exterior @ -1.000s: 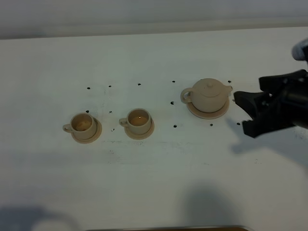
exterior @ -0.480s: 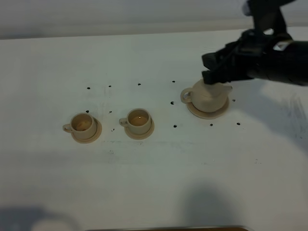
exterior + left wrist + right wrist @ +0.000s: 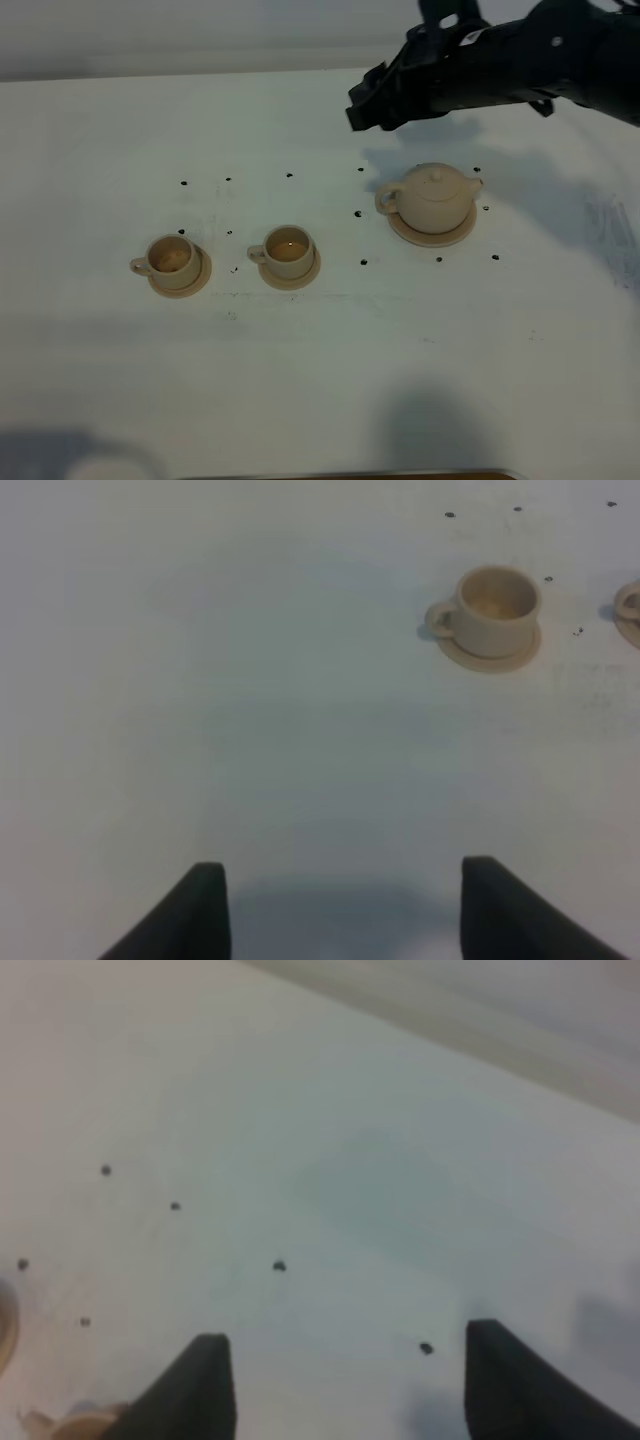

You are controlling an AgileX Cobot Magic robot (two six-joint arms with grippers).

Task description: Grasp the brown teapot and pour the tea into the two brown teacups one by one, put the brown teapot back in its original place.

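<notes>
The brown teapot (image 3: 432,198) stands upright on its wide saucer (image 3: 458,234), right of the middle. The two brown teacups (image 3: 172,258) (image 3: 288,250) stand on their own small saucers to its left, handles pointing left. My right gripper (image 3: 365,100) hangs above the table behind and left of the teapot, apart from it. In the right wrist view the right gripper (image 3: 345,1335) is open and empty over bare table. My left gripper (image 3: 343,865) is open and empty, well short of the leftmost cup (image 3: 490,610). The left arm does not show in the high view.
Small black dots (image 3: 362,263) mark the white table around the cups and teapot. The right arm (image 3: 540,60) stretches in from the back right above the teapot. A dark strip (image 3: 350,475) lies at the table's front edge.
My right arm swung from the right of the teapot, over its top, to behind and left of it. The teapot and cups have not moved.
</notes>
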